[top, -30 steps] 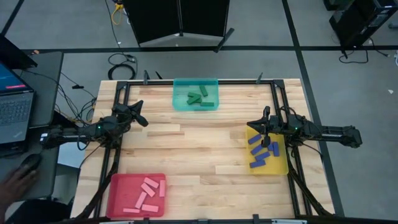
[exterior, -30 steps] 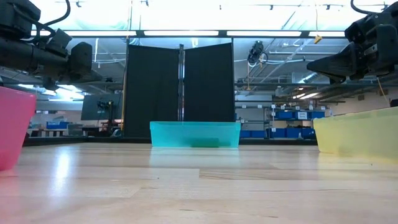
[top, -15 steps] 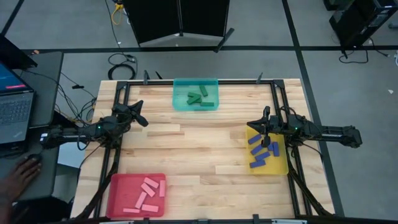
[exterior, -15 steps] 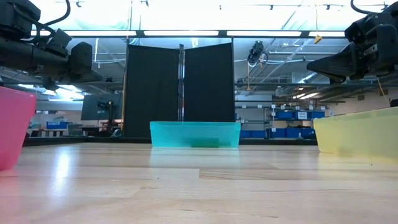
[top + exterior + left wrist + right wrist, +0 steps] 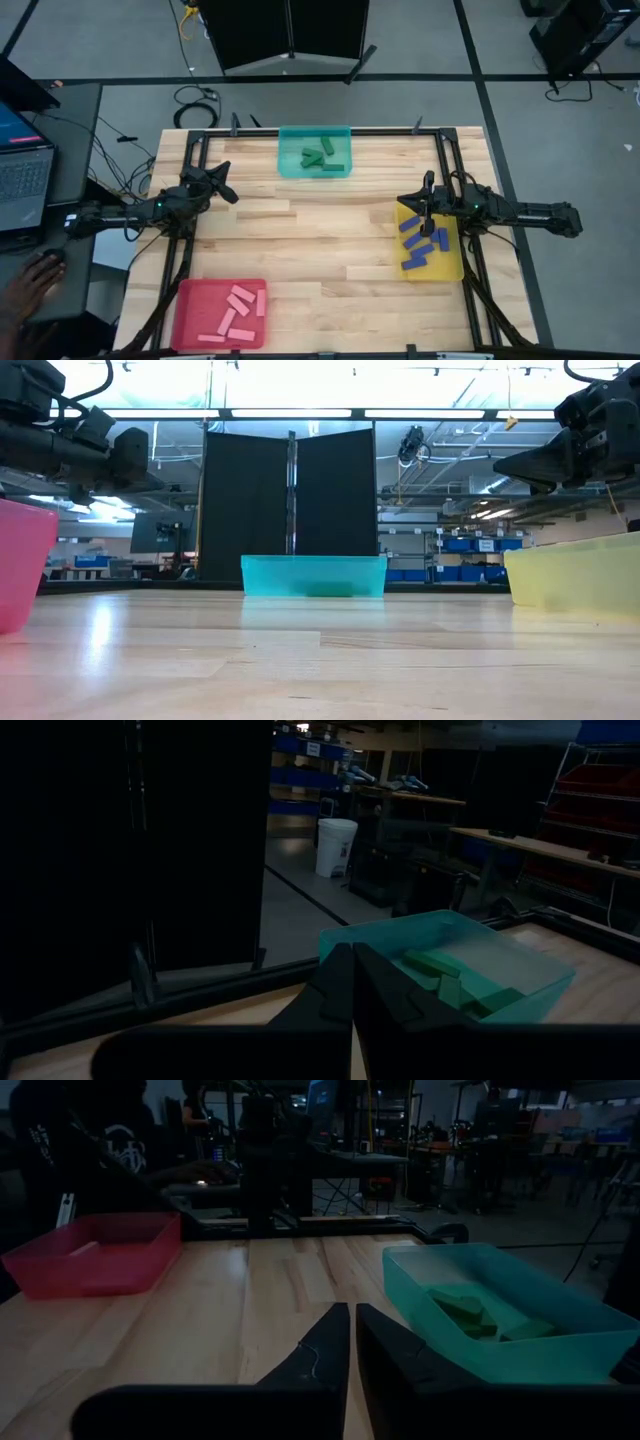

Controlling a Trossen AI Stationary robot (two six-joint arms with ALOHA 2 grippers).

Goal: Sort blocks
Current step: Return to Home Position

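Well above the surface (image 5: 320,240), at nine and three o'clock, the left gripper (image 5: 226,190) and right gripper (image 5: 408,204) hang pinched narrow, empty. Green blocks (image 5: 318,157) lie in the teal tray (image 5: 284,135) at twelve, blue blocks (image 5: 420,243) at three, pink blocks (image 5: 235,312) at seven. I'd retract slowly, clearing rims.

Pink, green and blue blocks (image 5: 318,157) lie sorted in separate trays (image 5: 290,138).

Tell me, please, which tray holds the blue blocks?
The yellow tray, near the right gripper; the teal tray holds green blocks, the red tray pink ones.
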